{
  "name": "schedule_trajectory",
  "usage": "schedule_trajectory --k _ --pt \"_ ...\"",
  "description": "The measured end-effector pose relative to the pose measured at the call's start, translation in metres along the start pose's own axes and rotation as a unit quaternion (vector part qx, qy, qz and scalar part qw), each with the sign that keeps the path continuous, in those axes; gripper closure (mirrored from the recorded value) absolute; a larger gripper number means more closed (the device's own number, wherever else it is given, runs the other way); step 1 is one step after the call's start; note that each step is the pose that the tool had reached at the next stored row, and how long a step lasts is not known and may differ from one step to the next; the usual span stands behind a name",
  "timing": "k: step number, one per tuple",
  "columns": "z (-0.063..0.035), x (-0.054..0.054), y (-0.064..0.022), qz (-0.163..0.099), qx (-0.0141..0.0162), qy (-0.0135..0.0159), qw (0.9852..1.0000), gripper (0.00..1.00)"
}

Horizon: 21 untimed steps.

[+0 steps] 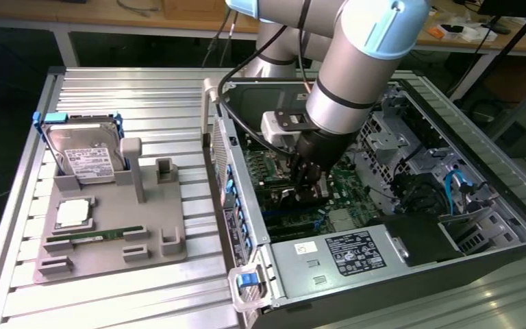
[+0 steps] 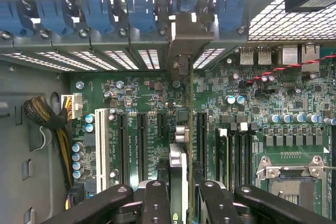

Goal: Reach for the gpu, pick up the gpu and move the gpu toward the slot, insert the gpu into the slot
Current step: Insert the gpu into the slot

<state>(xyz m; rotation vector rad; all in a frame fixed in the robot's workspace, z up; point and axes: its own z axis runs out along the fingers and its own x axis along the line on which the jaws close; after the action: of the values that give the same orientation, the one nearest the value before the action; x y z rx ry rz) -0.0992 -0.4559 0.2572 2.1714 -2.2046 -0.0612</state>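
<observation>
In the wrist view the gpu (image 2: 178, 163) appears edge-on as a thin upright card. It stands over the green motherboard (image 2: 136, 90), between the black expansion sockets. Its metal end bracket (image 2: 181, 38) lies against the case's rear wall, under the blue clips. My gripper (image 2: 182, 203) is shut on the card, with one black finger (image 2: 156, 203) on each side. The slot is hidden under the card. In the exterior view my gripper (image 1: 305, 184) reaches down into the open computer case (image 1: 235, 171), low over the board.
A grey fixture (image 1: 107, 250) on the exterior view's left holds a silver hard drive (image 1: 85, 156), a processor chip (image 1: 73, 214) and a green memory stick (image 1: 106, 235). Inside the case are the power supply (image 1: 341, 252), memory sockets (image 2: 236, 153), processor socket (image 2: 289, 177) and a cable bundle (image 2: 47, 121).
</observation>
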Motion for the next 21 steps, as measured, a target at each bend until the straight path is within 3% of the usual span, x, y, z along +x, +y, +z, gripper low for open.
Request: schedule_trajectory --k 21 --pt "0.0049 -0.0012 -0.0003 0.000 0.0000 0.0006 1.0000 0.73"
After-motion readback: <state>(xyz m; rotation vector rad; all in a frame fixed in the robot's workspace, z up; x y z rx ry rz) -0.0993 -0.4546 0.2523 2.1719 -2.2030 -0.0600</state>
